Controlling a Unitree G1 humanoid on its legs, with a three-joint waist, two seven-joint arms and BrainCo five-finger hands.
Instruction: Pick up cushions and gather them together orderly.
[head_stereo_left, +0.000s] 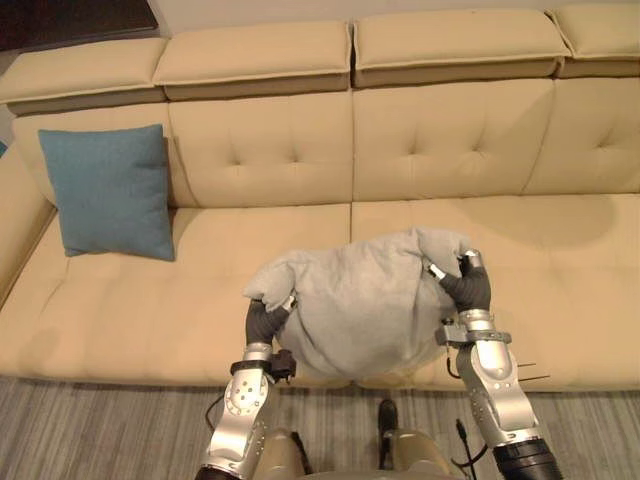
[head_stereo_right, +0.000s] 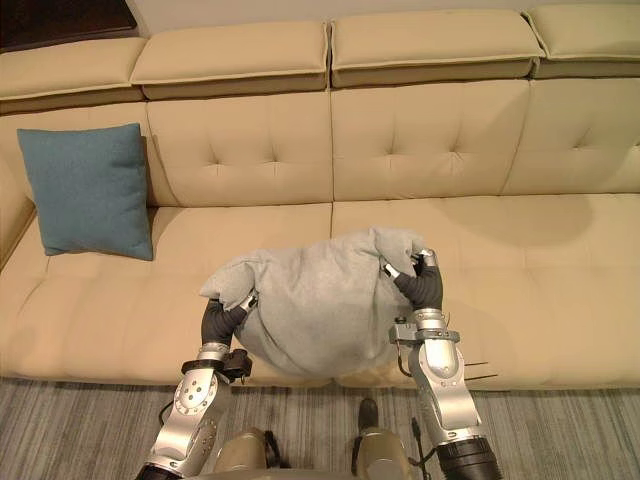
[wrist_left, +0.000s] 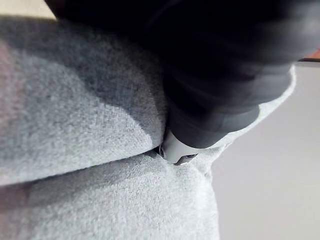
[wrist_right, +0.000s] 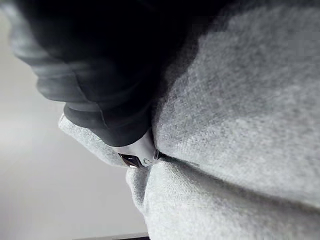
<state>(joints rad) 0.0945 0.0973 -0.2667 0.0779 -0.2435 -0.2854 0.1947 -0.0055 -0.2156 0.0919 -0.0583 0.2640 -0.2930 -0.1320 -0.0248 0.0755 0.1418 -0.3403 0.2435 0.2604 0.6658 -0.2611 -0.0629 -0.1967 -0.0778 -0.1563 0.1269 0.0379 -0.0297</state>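
Close by each wrist, fingers (wrist_left: 176, 150) dig creases into the grey cushion (wrist_left: 75, 125).

Silver-grey arms (head_stereo_left: 496, 385) — dark ribbed covers on left robot hand (head_stereo_left: 265, 322), right robot hand (head_stereo_left: 469, 288).

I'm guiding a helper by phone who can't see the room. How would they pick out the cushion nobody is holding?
Find the long beige sofa and go to its end on the robot's left. The teal cushion leans upright against the back there. The only other one, the grey cushion, is gripped by the left robot hand and right robot hand mid-sofa.
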